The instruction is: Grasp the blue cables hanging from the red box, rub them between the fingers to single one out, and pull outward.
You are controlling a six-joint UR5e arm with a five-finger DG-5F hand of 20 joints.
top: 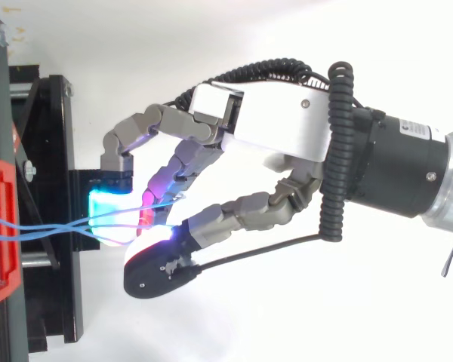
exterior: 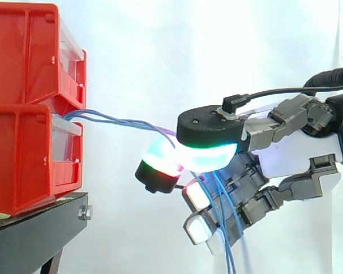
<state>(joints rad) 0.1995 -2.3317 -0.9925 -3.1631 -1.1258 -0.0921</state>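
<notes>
Several thin blue cables run from the gap between two stacked red bins out to the right, drawn nearly level. My hand comes in from the right, and its thumb and a curled finger pinch the cables between pads that glow cyan and red. Past the pinch the cables drop down across the lower fingers and leave the bottom edge. In the top view the cables stretch from the red bin to the glowing pads of the hand.
The bins stand on a black stand at the left, with a bolt at its corner. A white curtain hangs behind. Open space lies to the right of the bins, around and below the hand.
</notes>
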